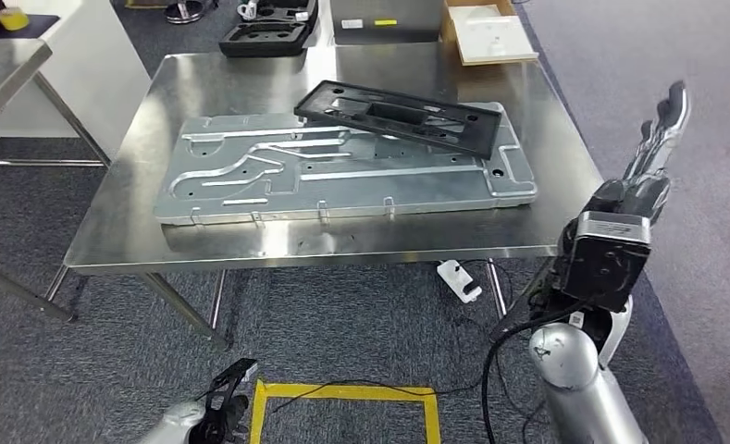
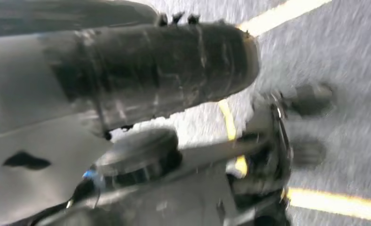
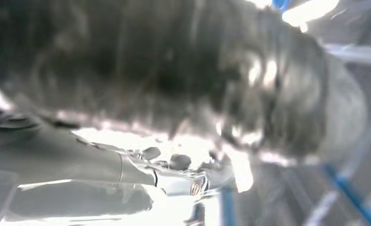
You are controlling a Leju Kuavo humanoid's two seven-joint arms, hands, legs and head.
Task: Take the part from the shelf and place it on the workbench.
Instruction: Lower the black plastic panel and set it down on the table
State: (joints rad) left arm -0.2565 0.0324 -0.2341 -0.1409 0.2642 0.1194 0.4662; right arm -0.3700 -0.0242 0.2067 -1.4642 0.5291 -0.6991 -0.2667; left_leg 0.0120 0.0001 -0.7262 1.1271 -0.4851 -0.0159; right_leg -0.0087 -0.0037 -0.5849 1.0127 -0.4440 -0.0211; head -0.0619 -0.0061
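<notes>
Both wrist views are blurred, so I cannot tell how my left hand (image 2: 150, 84) is set. My right hand (image 1: 652, 157) is raised beside the tabletop (image 1: 139, 231), fingers straight, apart and holding nothing. One black flat part (image 1: 402, 116) (rectangular, with cut-outs) lies tilted across one ribbed grey metal panel (image 1: 342, 176). Beyond is one cardboard tray, cut off by the frame edge.
</notes>
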